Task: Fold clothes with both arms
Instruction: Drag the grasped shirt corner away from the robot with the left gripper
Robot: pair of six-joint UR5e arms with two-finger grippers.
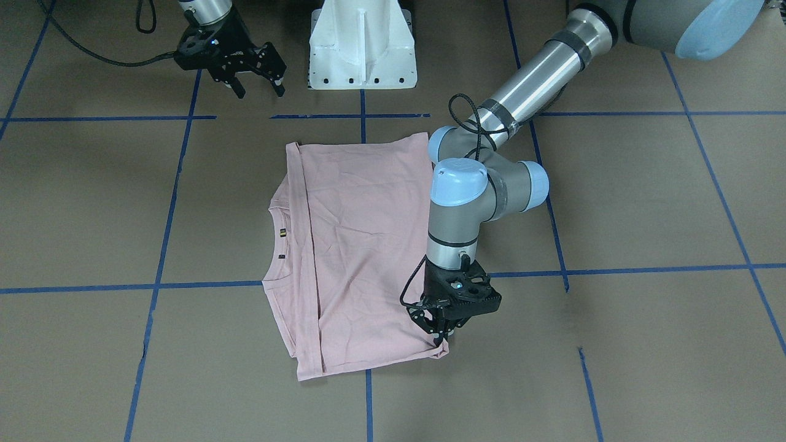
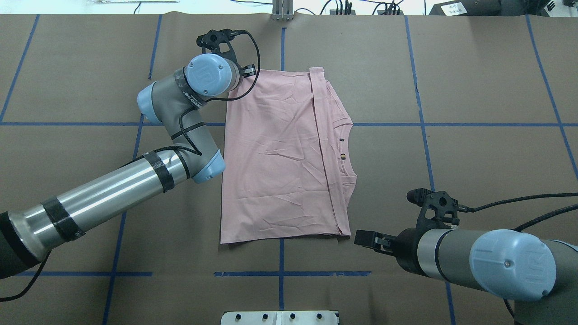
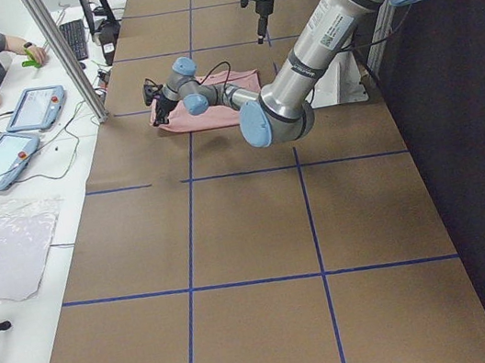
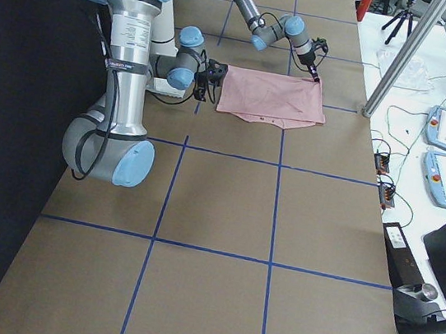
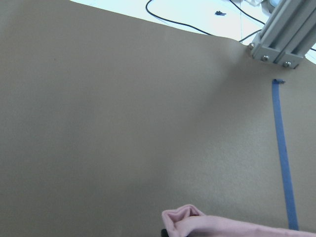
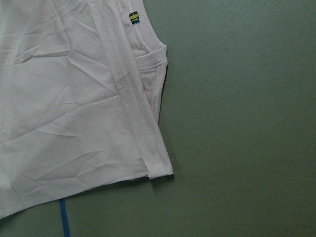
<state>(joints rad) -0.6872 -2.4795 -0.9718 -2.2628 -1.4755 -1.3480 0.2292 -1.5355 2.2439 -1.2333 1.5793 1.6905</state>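
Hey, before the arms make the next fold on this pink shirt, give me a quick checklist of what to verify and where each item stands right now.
1. Left end effector grips a corner of the T-shirt: ok. It is shut on the corner farthest from the robot, with cloth bunched at its tips.
2. Both layers caught in that pinch: cannot tell.
3. Right end effector grips the cloth: not ok. It is open and off the shirt, near the white pedestal.
4. T-shirt lies flat: ok, only light creases.
5. Folded edges line up: not ok. The top layer stops short of the collar, so the neck labels show.
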